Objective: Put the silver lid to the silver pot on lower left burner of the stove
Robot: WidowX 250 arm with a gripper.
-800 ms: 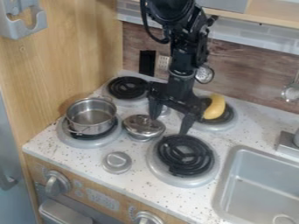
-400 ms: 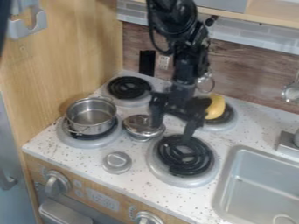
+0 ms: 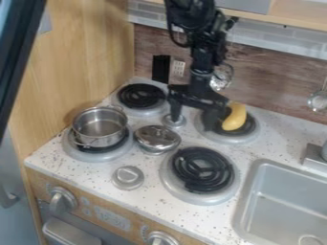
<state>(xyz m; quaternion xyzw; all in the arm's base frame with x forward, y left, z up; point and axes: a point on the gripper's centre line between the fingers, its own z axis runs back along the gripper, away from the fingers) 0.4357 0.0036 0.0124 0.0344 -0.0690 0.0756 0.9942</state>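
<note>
My gripper (image 3: pixel 191 118) hangs behind and to the right of the silver lid, its two fingers spread wide apart with nothing between them. The silver lid (image 3: pixel 157 138) lies on the white counter among the burners, right of the pot. On the lower left burner (image 3: pixel 77 150) stands the silver pot (image 3: pixel 101 125), upright and uncovered. The gripper does not touch the lid or the pot.
A yellow banana-like item (image 3: pixel 236 116) lies on the upper right burner, close beside the gripper. The lower right burner (image 3: pixel 180 192) and upper left burner (image 3: pixel 140 97) hold nothing. A sink (image 3: pixel 250 203) is at right; a dark bar (image 3: pixel 20 57) crosses the upper left edge.
The gripper has moved back toward the rear wall, away from the lid, with its fingers still spread. A dark bar has come into view at the upper left. Lid and pot have not moved.
</note>
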